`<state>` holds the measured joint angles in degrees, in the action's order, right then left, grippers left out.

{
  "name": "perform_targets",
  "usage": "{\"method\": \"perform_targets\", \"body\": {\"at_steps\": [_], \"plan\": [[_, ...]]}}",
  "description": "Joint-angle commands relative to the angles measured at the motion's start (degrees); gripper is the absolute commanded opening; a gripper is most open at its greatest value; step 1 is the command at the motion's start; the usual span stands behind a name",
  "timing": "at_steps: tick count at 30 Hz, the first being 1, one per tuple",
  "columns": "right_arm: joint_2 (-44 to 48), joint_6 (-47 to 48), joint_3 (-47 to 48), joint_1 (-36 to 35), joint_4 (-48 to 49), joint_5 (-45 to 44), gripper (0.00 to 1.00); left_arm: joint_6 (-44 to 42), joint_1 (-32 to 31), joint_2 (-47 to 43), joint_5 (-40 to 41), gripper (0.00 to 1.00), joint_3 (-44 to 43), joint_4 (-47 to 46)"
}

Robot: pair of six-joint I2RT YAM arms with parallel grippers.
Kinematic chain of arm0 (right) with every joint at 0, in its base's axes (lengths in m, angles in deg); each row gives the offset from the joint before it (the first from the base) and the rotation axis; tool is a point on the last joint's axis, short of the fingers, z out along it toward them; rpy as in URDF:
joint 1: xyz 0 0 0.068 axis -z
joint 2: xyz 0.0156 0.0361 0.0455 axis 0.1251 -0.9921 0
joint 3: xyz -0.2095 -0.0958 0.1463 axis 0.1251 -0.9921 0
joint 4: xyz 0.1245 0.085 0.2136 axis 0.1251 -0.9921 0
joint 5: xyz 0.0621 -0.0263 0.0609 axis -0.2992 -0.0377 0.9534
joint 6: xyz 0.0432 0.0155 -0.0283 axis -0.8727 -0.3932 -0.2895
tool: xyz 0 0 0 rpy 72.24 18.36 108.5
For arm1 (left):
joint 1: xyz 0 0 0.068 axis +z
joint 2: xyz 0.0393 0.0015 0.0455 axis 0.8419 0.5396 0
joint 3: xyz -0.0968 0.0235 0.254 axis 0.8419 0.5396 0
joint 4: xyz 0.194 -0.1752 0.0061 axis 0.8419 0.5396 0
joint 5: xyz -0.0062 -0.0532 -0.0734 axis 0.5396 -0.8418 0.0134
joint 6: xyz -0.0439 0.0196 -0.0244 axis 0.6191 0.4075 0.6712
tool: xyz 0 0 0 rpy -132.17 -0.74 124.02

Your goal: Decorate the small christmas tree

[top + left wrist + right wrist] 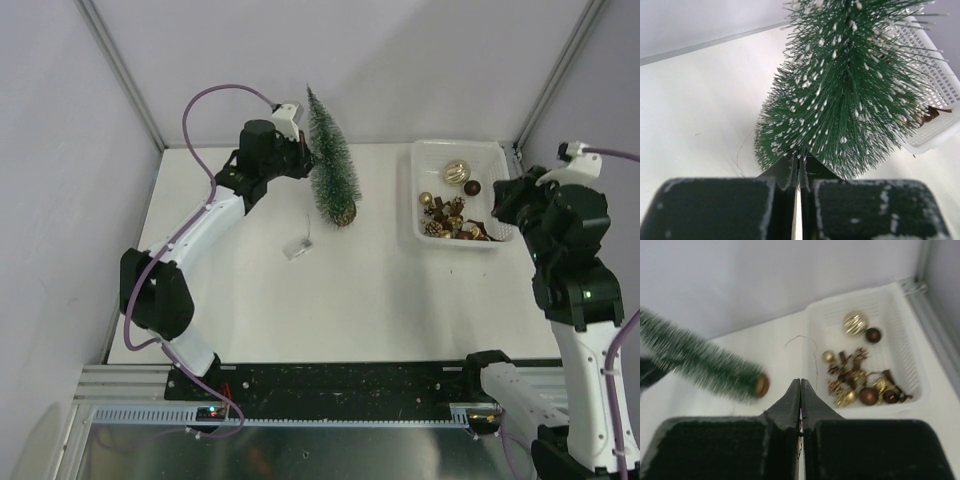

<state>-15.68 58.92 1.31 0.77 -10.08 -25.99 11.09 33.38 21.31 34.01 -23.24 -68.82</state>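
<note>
**Tree bare, both grippers shut: an ornament has to be picked first**

From the top view, you have one small christmas tree (330, 160) leaning to the left at the far middle of the table (400, 300), well left of the one white basket (415, 195). No ornament shows on its bristles, so I judge the job to be at its start. The left gripper (303, 155) sits right against the tree's left side. The right gripper (500, 203) hovers at the basket's right edge. One small white tag (297, 247) on a thin wire lies on the table near the tree's base.

In the left wrist view, the two fingers are pressed together with nothing seen between them, their tips at the lowest bristles. The tree fills the view just ahead.

In the right wrist view, those jaws are together too. A hair-thin line shows in the seam, and you cannot tell whether it is a pinched wire. The basket holds one large gold striped ball (855, 323), one small gold ball (828, 356), three dark brown balls and a gold-and-brown tangle too jumbled to count.

Your next move likely calls for parting the right fingers, lowering onto a loose ball, and carrying it to the tree while the left arm steadies it.
</note>
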Motion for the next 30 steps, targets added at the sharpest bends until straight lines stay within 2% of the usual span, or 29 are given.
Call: {"method": "perform_targets", "body": {"at_steps": [1, 4, 8, 10, 13, 16, 18, 21, 23, 27, 30], "plan": [[6.2, -2.5, -2.1, -4.9, -5.2, 9.6, 0.00, 0.9, 0.2, -1.5, 2.1, 0.00, 0.4, -0.8], [9.6, -3.5, -4.0, -7.3, -3.3, 23.7, 0.00, 1.2, 0.2, -1.0, 2.4, 0.00, -0.7, -0.9], [11.8, -7.7, -6.0, -8.1, 6.1, 41.2, 0.00, 1.4, -0.6, 1.0, 2.7, 0.00, -3.5, -0.9], [11.0, -9.3, -6.1, -8.2, 9.2, 46.1, 0.00, 1.3, -1.6, 2.2, 3.0, 0.00, -5.1, -0.9], [8.8, -8.5, -6.2, -10.5, 9.5, 48.9, 0.00, 0.9, -3.2, 3.7, 3.3, 0.00, -7.2, -0.9], [6.5, -5.3, -6.5, -16.9, 7.5, 44.8, 0.00, 0.6, -4.1, 4.3, 3.2, 0.03, -8.5, -0.9], [3.4, -2.9, -7.0, -26.4, 6.5, 36.2, 0.00, 0.4, -4.2, 4.4, 3.1, 0.06, -8.8, -0.9], [-2.4, 0.6, -7.1, -46.4, 7.1, 18.5, 0.00, -0.3, -4.2, 3.9, 3.5, 0.09, -8.4, -0.9], [-7.3, 2.2, -6.9, -54.2, 10.0, 13.0, 0.00, -0.5, -4.2, 3.2, 3.6, 0.13, -7.7, -0.9], [-15.4, 2.4, -5.7, -56.9, 15.6, 13.5, 0.00, -0.9, -3.9, 1.6, 3.3, 0.17, -5.9, -0.8], [-20.1, 3.5, -2.5, -56.6, 17.1, 15.2, 0.00, -1.0, -3.4, 0.3, 2.6, 0.28, -4.7, -0.8]]}}
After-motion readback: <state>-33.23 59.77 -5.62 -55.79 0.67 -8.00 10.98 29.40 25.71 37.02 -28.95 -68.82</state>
